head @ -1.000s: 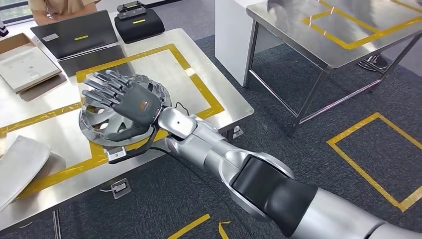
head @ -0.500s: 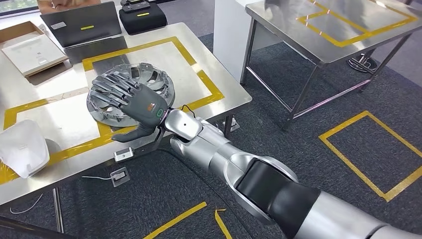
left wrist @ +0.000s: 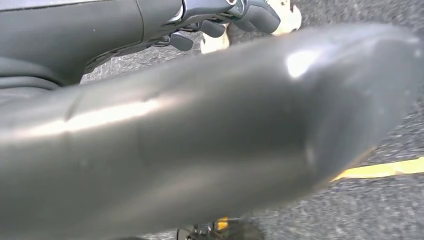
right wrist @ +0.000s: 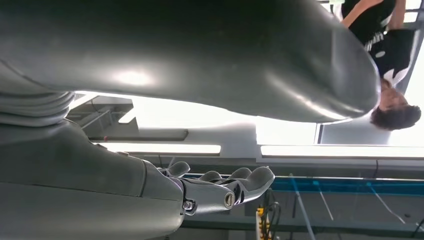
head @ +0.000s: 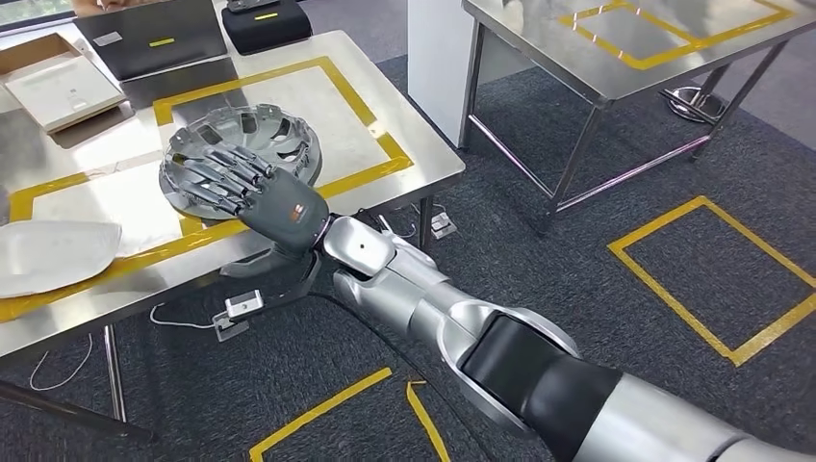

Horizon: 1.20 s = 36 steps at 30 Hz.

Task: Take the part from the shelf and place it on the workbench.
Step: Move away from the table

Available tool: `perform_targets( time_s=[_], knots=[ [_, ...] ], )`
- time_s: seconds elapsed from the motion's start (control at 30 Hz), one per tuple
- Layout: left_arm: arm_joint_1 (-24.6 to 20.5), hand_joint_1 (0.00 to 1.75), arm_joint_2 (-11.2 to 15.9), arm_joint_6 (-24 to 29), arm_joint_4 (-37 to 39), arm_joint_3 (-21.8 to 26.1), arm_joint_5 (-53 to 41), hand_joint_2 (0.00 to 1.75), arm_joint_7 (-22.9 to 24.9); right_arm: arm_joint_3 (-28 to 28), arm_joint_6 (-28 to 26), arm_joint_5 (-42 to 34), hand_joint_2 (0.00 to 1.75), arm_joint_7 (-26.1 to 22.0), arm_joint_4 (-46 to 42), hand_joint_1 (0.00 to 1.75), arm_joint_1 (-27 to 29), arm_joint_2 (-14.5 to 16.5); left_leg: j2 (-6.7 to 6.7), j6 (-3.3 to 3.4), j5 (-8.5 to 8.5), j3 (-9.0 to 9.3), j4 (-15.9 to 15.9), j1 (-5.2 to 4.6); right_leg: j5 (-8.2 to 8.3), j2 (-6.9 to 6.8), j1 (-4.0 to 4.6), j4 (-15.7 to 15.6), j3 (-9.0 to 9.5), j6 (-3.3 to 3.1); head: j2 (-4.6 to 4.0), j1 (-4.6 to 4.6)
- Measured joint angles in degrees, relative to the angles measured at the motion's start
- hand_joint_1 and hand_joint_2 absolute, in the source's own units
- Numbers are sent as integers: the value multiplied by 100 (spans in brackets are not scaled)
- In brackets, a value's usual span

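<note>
risk: part (head: 241, 149) possibly dragged or tipped off the bench (head: 318, 106) if right hand (head: 255, 188) catches the rim while pulling away; fingers lie over the near rim, close to the near edge.
cause: part sits across the yellow tape (head: 370, 125) at the near side of the marked box, not far from the bench edge; a sideways snag would push it out.
risk 2: cable and small box (head: 241, 306) hang below the bench edge near the wrist; possible snag with the forearm.
right hand: fingers spread and stretched out flat over the part's near rim, no wrap seen; cannot tell whether touching or just above; judged released.
right hand, wrist view: fingers (right wrist: 235, 182) loosely extended, nothing between them; thumb large and blurred across the frame.
left hand: fingers (left wrist: 220, 20) loosely extended at the frame edge, thumb blocks most of the view; hold or not, cannot tell.
part place: on bench, dish side up, left-centre of the scene, far from the second table (head: 597, 58) at right.
task state: placing looks done, judged; only withdrawal left.
other: white cover (head: 48, 252) on bench, left of part, apart from it.
</note>
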Motion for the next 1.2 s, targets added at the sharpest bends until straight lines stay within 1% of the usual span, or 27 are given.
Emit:
perform_targets(
  time_s=[0.07,0.13,0.17,0.2,0.23,0.3,0.33,0.37,0.4,0.47,0.53,0.6,0.67,0.7,0.73,0.77,0.83,0.87,0.9,0.93,0.97,1.0,1.07,1.1,1.13,1.17,1.2],
  knots=[
    [5,0,-8,-15,2,-1,-30,0,-2,-15,-4,-7,0,19,-48,0,16,-22,-24,77,-144,280,-472,-28,93,1,5,25,-61,80,0,13],
    [20,0,-13,-22,5,-2,-47,0,-10,-25,-13,-8,0,46,-80,0,57,-49,-31,206,-107,253,-520,-51,183,2,-1,-8,-65,159,0,21],
    [24,0,-14,-23,5,-2,-49,0,-13,-28,-17,-7,0,56,-91,0,83,-67,-20,267,-61,216,-522,-51,151,4,-10,5,-84,193,0,20],
    [27,0,-16,-23,5,-2,-50,0,-13,-30,-20,-6,0,62,-101,0,109,-87,-8,324,1,171,-530,-47,8,4,-19,99,-129,224,0,21],
    [29,0,-17,-23,5,-2,-52,0,-13,-33,-22,-5,0,66,-108,0,128,-108,5,367,73,107,-536,-40,-245,6,-21,310,-204,246,0,23],
    [36,0,-19,-26,4,-2,-54,0,-14,-38,-24,-6,0,70,-122,0,153,-131,15,412,220,-57,-530,-49,-862,8,-13,1019,-394,271,0,25],
    [40,0,-19,-34,4,-2,-54,0,-19,-40,-16,-6,0,73,-129,0,170,-140,17,419,295,-153,-525,-57,-1037,9,-6,1378,-453,274,0,25],
    [43,0,-19,-43,4,-2,-48,0,-30,-42,4,-6,0,75,-136,0,192,-146,18,422,365,-246,-521,-67,-1071,9,-1,1617,-447,266,0,24],
    [43,0,-16,-54,4,-2,-26,0,-52,-42,41,-4,0,76,-147,0,219,-149,18,419,433,-336,-517,-76,-980,9,6,1667,-347,247,0,25],
    [40,0,-8,-71,4,-1,65,0,-114,-42,146,10,0,58,-181,0,248,-132,16,405,556,-489,-512,-92,-708,12,29,1246,101,177,0,26],
    [40,0,1,-80,3,3,188,0,-175,-40,254,28,0,7,-228,0,216,-47,20,356,666,-583,-513,-107,-744,16,77,453,684,82,0,21],
    [42,0,10,-84,3,18,275,0,-211,-38,336,27,0,-44,-250,0,145,74,32,281,772,-603,-540,-100,-858,22,127,8,947,9,0,33],
    [54,0,20,-81,4,40,321,0,-220,-37,393,5,0,-75,-244,0,78,174,27,205,849,-611,-578,-84,-755,10,126,-41,896,-54,0,49],
    [67,0,24,-78,4,54,342,0,-214,-37,417,-11,0,-98,-238,0,42,225,17,170,772,-652,-536,-81,-680,-1,110,-57,845,-94,0,44],
    [80,0,29,-73,4,66,354,0,-206,-37,430,-29,0,-121,-230,0,9,272,8,135,585,-718,-401,-78,-596,-10,89,-77,780,-128,0,34],
    [88,0,36,-67,4,77,365,0,-197,-36,438,-48,0,-145,-218,0,-27,316,1,103,305,-808,-145,-68,-512,-18,74,-87,697,-152,0,27],
    [88,0,46,-56,4,87,378,0,-186,-35,442,-79,0,-186,-175,0,-84,375,1,42,-214,-985,587,-59,-362,-19,68,-85,510,-167,0,11],
    [85,0,52,-45,4,93,384,0,-186,-35,438,-90,0,-208,-142,0,-104,393,2,21,-296,-1012,898,-55,-287,-25,67,-81,411,-161,0,11],
    [84,0,56,-35,4,104,390,0,-186,-35,433,-97,0,-226,-112,0,-117,407,2,8,-243,-968,1060,-52,-213,-32,65,-77,314,-152,0,11],
    [83,0,60,-25,4,117,393,0,-186,-35,424,-103,0,-234,-87,0,-125,417,3,1,-101,-844,1047,-50,-143,-38,61,-71,222,-139,0,11],
    [81,0,64,-17,4,129,391,0,-185,-36,413,-110,0,-234,-65,0,-135,427,3,1,51,-606,826,-45,-72,-42,55,-60,130,-119,0,11],
    [71,0,66,-15,3,139,382,0,-183,-37,402,-119,0,-230,-53,0,-149,436,2,2,83,-290,447,-44,-9,-42,54,-42,50,-89,0,11],
    [45,0,67,-14,1,147,349,0,-170,-38,389,-138,0,-225,-36,0,-190,448,-13,64,-63,246,-326,-64,106,-43,60,-4,-55,-21,0,20],
    [31,0,67,-11,-1,149,331,0,-154,-38,388,-148,0,-227,-29,0,-208,453,-19,112,-160,357,-529,-80,158,-45,68,-4,-73,12,0,23],
    [24,0,68,-4,-2,149,311,0,-128,-38,391,-158,0,-232,-20,0,-220,454,-24,175,-165,361,-593,-96,212,-46,68,-18,-76,46,0,27],
    [23,0,66,16,-1,149,287,0,-94,-38,397,-168,0,-239,-3,0,-225,451,-11,233,-118,311,-586,-92,252,-46,63,-30,-84,79,0,22],
    [21,0,66,41,-2,149,265,0,-53,-38,409,-181,0,-246,14,0,-227,446,0,287,-68,272,-588,-88,206,-39,55,-3,-116,114,0,16]
  ],
)
